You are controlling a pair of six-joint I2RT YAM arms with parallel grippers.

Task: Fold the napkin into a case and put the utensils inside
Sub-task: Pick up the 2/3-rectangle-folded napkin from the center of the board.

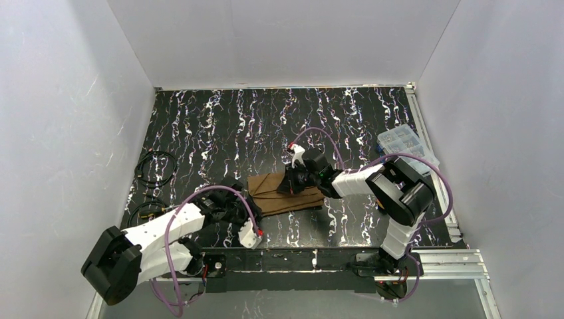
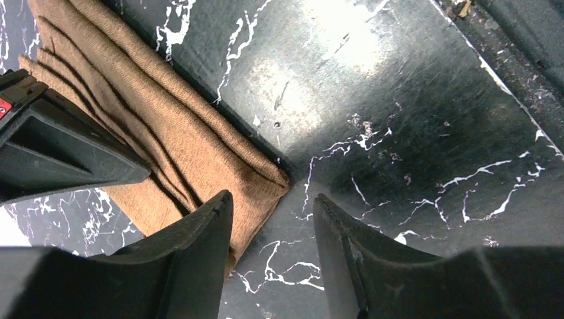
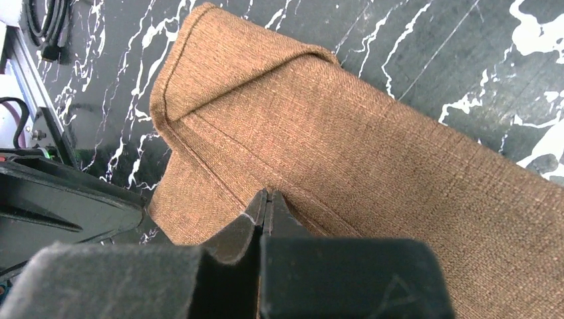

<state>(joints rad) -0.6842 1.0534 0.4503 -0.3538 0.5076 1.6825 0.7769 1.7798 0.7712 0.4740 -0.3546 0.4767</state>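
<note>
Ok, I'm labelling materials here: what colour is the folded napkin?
The napkin is plain brown with a fine weave, clearest in the right wrist view.

You see the napkin [image 1: 274, 196] as a brown woven cloth folded into a layered rectangle. It lies on the black marbled table [image 1: 199, 133], near the front edge and about midway across. Its stacked layers show as parallel edges along one long side. At one end the top layer curls upward in a raised fold.
</note>
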